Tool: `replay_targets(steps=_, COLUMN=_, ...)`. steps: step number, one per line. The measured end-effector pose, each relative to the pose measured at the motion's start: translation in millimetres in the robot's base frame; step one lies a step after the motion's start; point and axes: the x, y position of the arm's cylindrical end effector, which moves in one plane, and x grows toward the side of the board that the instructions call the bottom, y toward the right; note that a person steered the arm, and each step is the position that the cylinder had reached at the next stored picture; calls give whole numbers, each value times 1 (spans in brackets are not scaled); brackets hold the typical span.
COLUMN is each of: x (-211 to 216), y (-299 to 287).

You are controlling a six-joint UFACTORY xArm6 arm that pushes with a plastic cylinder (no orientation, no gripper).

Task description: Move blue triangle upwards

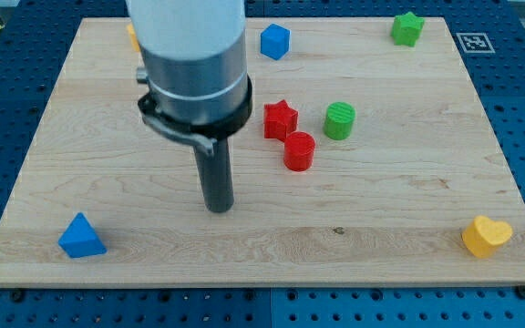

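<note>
The blue triangle lies near the bottom left corner of the wooden board. My tip rests on the board below the middle, well to the right of the blue triangle and a little higher in the view. Open board lies between them. The arm's grey body rises from the tip to the view's top and hides part of the board behind it.
A red star, a red cylinder and a green cylinder sit right of my tip. A blue block and a green star lie at the top. A yellow heart is bottom right. An orange block peeks out behind the arm.
</note>
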Motion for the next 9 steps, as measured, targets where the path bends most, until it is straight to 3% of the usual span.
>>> replay_targets(steps=1, x=36, y=-5)
replay_targets(steps=3, x=71, y=-83)
replay_targets(steps=5, x=47, y=-145)
replay_targets(steps=7, x=12, y=-167)
replay_targets(steps=9, x=12, y=-176)
